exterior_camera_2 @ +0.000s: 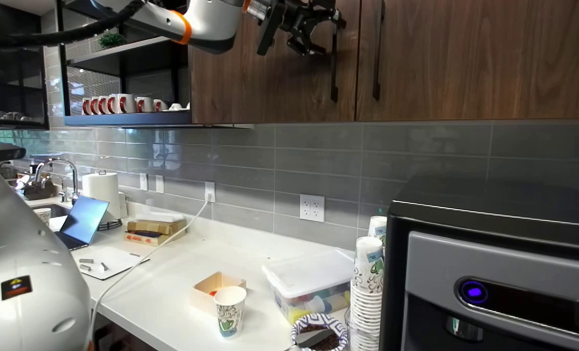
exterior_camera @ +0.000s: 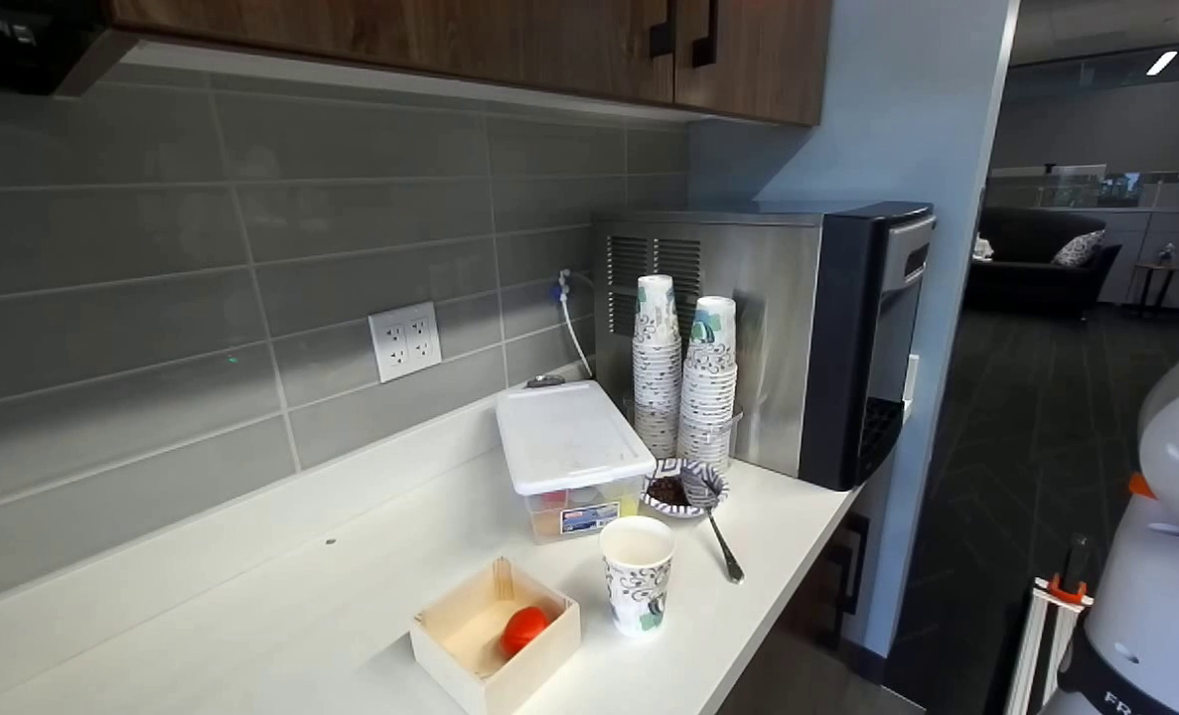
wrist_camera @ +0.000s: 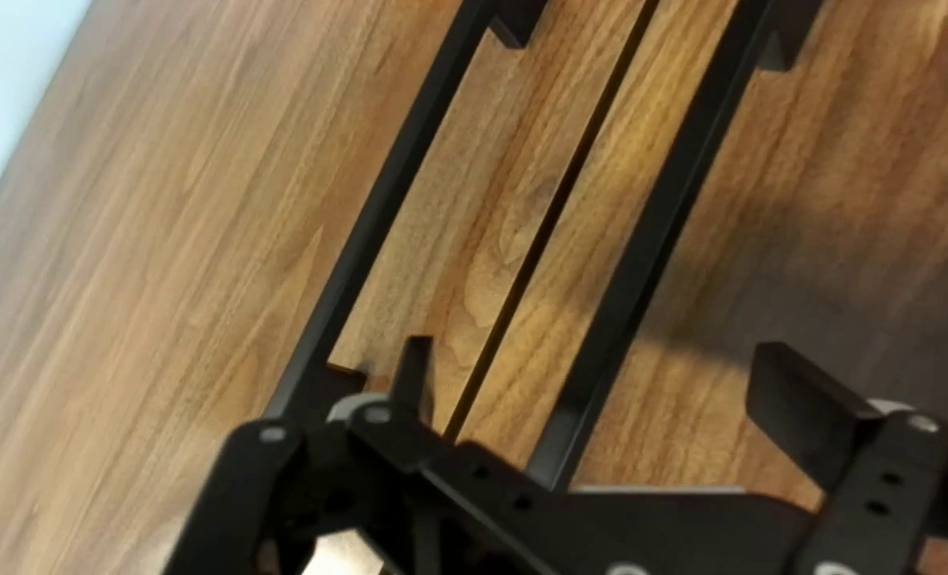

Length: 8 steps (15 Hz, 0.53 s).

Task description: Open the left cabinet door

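The left cabinet door [exterior_camera_2: 274,92] is dark brown wood grain and stands closed. It shows in both exterior views [exterior_camera: 400,40] and on the right side of the wrist view [wrist_camera: 865,224]. Its slim black bar handle [exterior_camera_2: 334,73] runs along its edge by the seam and also shows in the wrist view [wrist_camera: 641,263]. My gripper [exterior_camera_2: 329,35] is open at the upper part of this handle. In the wrist view the handle runs between the two spread fingertips [wrist_camera: 593,351], and neither finger appears to press on it. How deep the fingers reach is unclear.
The matching right door [exterior_camera_2: 479,58] with its own black handle [exterior_camera_2: 378,53] is close beside, and one finger lies near that handle in the wrist view [wrist_camera: 394,184]. Open shelves with mugs [exterior_camera_2: 123,103] adjoin the left. Below stand cup stacks [exterior_camera: 657,377] and an ice machine [exterior_camera: 748,328].
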Each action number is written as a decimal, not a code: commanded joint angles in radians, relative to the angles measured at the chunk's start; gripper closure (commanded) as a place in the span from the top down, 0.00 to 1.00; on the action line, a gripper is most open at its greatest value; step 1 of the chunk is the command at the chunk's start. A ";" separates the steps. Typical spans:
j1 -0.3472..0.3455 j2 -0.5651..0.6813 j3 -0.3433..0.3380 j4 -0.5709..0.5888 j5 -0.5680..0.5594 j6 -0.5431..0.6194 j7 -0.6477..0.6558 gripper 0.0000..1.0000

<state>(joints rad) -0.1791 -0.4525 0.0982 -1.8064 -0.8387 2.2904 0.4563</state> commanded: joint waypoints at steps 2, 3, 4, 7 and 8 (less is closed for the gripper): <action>-0.030 -0.034 -0.019 -0.008 -0.061 0.021 0.063 1.00; -0.035 -0.042 -0.026 -0.013 -0.067 0.022 0.074 1.00; -0.040 -0.052 -0.033 -0.018 -0.070 0.021 0.083 1.00; -0.044 -0.071 -0.040 -0.045 -0.069 0.033 0.113 1.00; -0.043 -0.081 -0.035 -0.045 -0.067 0.020 0.115 1.00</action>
<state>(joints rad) -0.2028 -0.4880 0.0764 -1.8167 -0.8726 2.2970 0.5358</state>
